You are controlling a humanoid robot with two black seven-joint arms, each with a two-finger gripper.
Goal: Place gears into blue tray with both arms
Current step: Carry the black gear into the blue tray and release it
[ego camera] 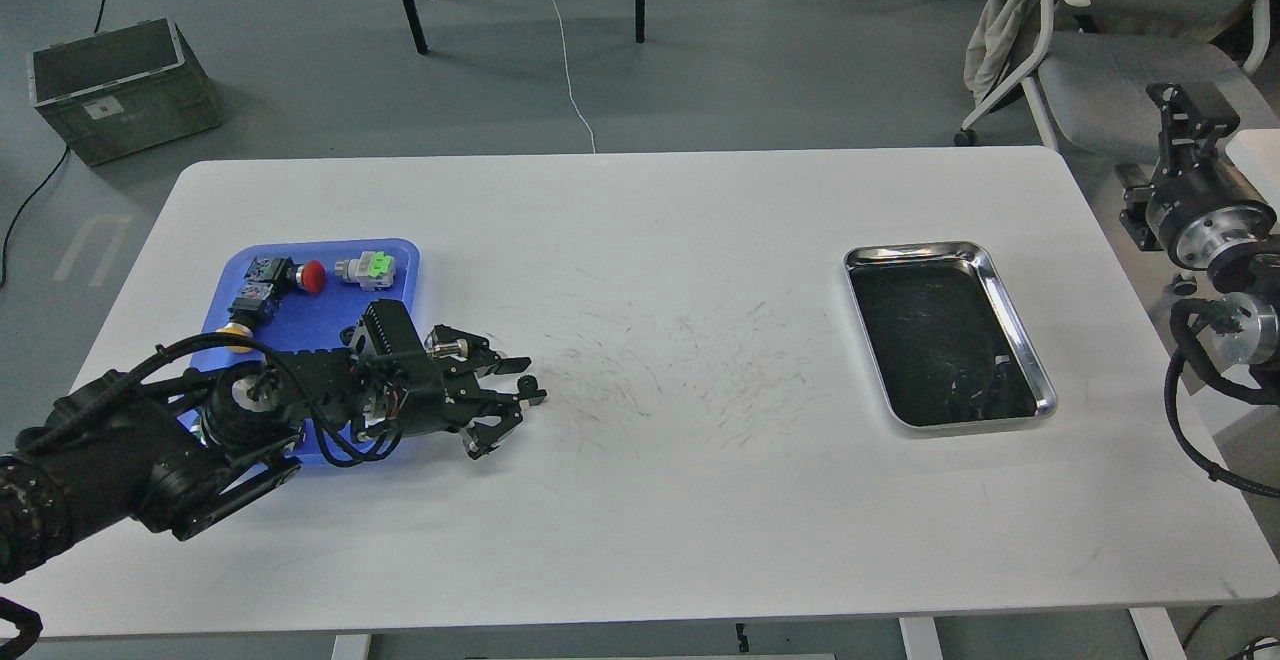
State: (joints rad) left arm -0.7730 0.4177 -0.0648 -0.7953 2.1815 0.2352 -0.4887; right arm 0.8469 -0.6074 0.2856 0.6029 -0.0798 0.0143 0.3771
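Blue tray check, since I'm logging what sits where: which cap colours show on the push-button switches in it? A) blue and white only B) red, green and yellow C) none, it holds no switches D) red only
B: the blue tray holds a red-capped switch, a green-capped one and a yellow-capped one.

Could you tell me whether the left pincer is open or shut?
Open: the left pincer's two fingers stand visibly apart over the table.
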